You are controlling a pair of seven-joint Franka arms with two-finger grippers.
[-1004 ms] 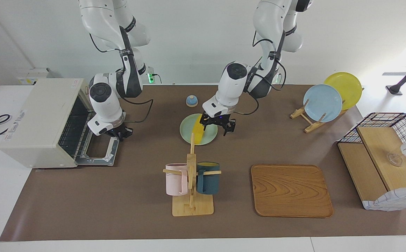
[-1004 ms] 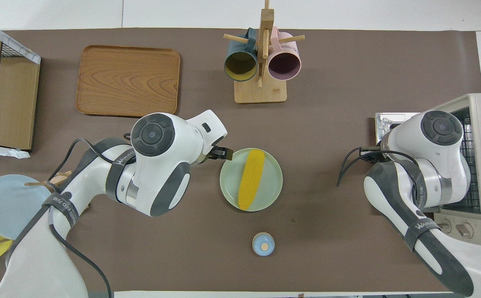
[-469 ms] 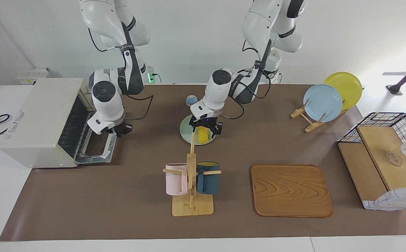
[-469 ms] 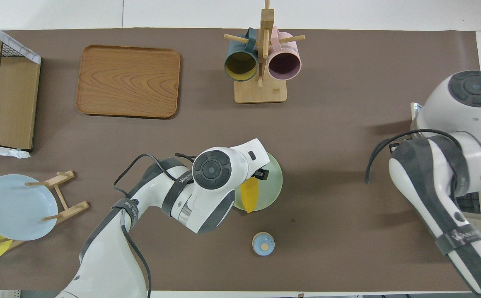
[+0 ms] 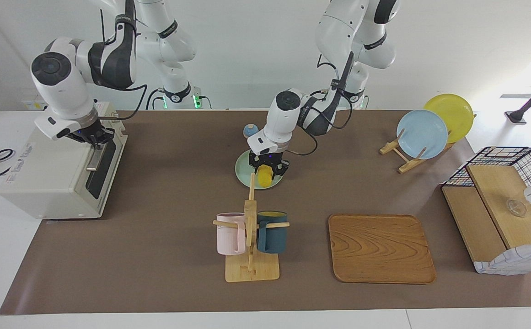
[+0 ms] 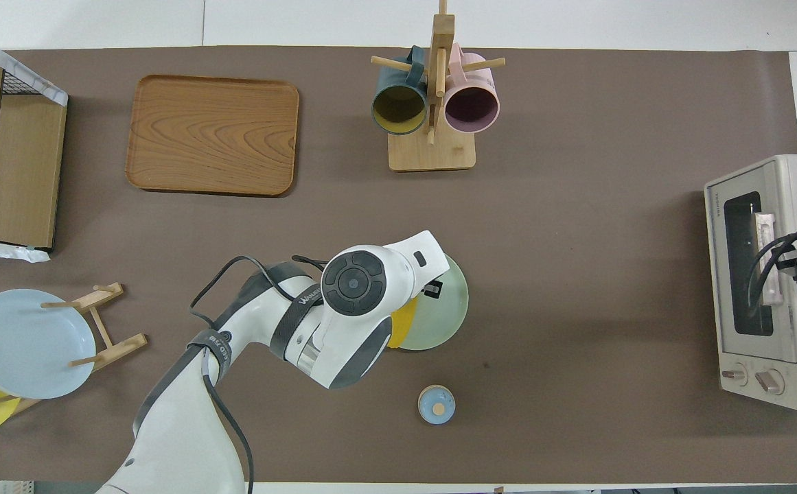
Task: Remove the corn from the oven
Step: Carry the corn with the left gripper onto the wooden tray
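The right gripper (image 5: 92,138) sat at the handle on top of the oven (image 5: 59,169) door, which stood shut, its jaws shut and empty. Toward the middle of the table (image 5: 164,274), the left gripper (image 5: 268,168) was closing its jaws on the corn (image 5: 264,177), lying on the green plate (image 5: 243,170).

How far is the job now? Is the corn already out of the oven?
Done: the corn is out of the oven and lies on the green plate; the oven door is shut.
In hand: the left gripper is closing on the corn, over the plate; the right gripper is shut and empty at the door handle.
Left: seemingly lifting the corn off the plate and carrying it elsewhere, perhaps to the wooden tray.
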